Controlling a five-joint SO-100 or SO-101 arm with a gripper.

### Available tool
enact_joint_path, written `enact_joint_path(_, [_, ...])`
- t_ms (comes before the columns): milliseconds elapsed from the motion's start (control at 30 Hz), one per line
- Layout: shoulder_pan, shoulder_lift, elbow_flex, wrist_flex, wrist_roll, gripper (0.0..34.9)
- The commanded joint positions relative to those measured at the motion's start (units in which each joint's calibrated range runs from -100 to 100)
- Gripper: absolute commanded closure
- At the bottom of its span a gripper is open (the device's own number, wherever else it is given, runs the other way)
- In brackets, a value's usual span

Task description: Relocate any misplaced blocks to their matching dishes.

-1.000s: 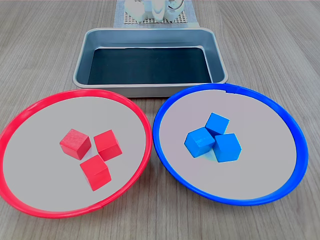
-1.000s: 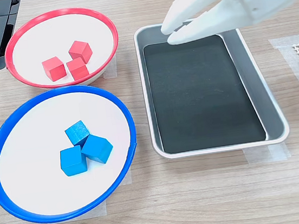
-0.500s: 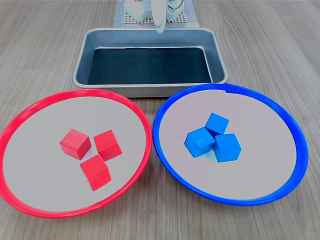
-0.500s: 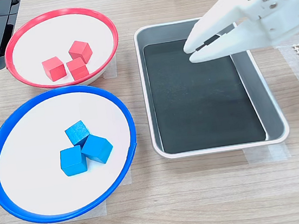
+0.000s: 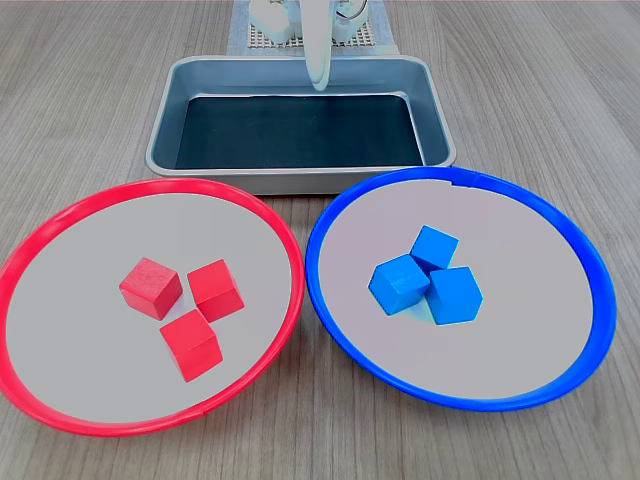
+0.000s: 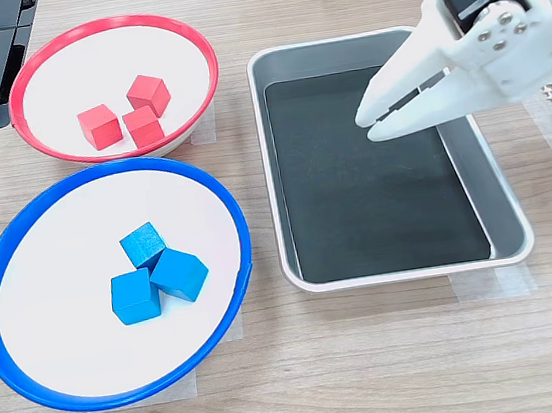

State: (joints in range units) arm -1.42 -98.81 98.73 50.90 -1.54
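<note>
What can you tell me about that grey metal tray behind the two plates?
The tray is a rectangular pan of dull silvery metal with rounded corners, a rolled rim and sloping walls around a flat dark bottom. It sits level on the wooden table, empty, beside the two dishes. The white gripper hangs above it, fingers nearly together, holding nothing and not touching it.
</note>
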Motion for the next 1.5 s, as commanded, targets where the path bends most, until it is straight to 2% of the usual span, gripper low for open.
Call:
enact_joint_path(0, [0.5,-0.2,0.7,-1.0,0.3,34.6])
enact_joint_path(1467, [0.0,-0.2,0.7,-1.1,0.7,34.6])
